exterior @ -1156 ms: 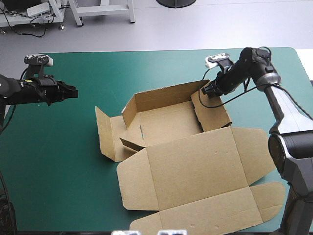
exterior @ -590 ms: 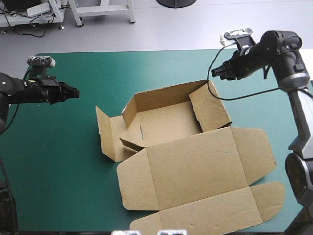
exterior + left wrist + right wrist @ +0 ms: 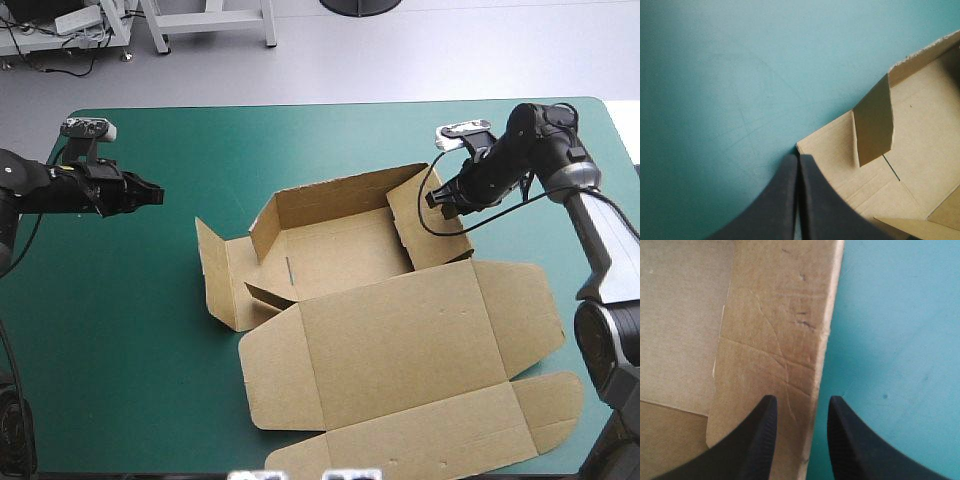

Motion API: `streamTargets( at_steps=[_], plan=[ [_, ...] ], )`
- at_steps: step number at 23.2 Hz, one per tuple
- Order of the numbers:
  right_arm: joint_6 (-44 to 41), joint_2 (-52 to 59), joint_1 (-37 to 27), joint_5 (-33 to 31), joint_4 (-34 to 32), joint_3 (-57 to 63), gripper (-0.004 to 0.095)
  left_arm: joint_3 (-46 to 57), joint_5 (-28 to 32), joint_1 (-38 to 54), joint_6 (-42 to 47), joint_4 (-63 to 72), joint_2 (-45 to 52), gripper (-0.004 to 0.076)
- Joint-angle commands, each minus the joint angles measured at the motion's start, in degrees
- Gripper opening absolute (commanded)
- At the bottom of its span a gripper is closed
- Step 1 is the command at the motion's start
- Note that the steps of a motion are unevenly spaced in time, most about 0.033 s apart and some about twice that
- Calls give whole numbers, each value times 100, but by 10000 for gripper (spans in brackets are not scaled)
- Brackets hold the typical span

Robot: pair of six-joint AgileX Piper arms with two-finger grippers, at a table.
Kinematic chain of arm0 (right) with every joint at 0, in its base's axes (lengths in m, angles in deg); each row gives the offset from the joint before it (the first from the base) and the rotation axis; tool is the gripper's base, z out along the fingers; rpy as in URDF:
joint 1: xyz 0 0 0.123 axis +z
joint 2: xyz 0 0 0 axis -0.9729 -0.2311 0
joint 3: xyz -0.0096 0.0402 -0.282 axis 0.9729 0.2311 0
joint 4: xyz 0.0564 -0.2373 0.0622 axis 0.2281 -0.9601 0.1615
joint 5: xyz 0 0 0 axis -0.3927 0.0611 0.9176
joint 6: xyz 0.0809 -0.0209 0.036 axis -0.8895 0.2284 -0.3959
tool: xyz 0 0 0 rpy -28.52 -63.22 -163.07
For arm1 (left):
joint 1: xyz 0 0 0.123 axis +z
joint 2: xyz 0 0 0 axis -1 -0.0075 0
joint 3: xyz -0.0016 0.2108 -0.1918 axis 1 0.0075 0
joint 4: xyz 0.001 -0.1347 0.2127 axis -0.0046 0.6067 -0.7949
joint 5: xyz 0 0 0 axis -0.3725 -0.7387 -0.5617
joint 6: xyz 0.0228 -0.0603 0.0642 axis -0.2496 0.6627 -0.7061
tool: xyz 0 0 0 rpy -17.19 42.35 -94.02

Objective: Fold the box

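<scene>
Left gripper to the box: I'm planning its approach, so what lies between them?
Nothing: in the high view only bare teal-green cover separates the left gripper, shut, from the nearest flap of the box. The left wrist view agrees.

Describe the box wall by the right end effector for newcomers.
On the teal-green table, the box's tray lies toward the far edge. Its right wall leans outward, unlike the upright back wall; the open right end effector is at its edge.
</scene>
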Motion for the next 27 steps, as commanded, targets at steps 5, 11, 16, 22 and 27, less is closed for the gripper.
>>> streamTargets(
  at_steps=[5,11,16,22,27],
  plan=[
    [162,-155,-65,-73,188,-126,326,-172,113,-4,-29,284,212,0],
    [488,-480,-54,4,470,-136,317,-172,216,-4,-29,392,212,0],
    [689,-562,-54,524,850,-147,125,-172,440,-4,-29,463,212,0],
    [555,-508,-54,1224,1304,-158,-17,-172,399,-4,-17,538,212,-3],
    [463,-129,-98,1345,1485,-676,-18,-172,691,-4,200,654,52,-3]
  ],
)
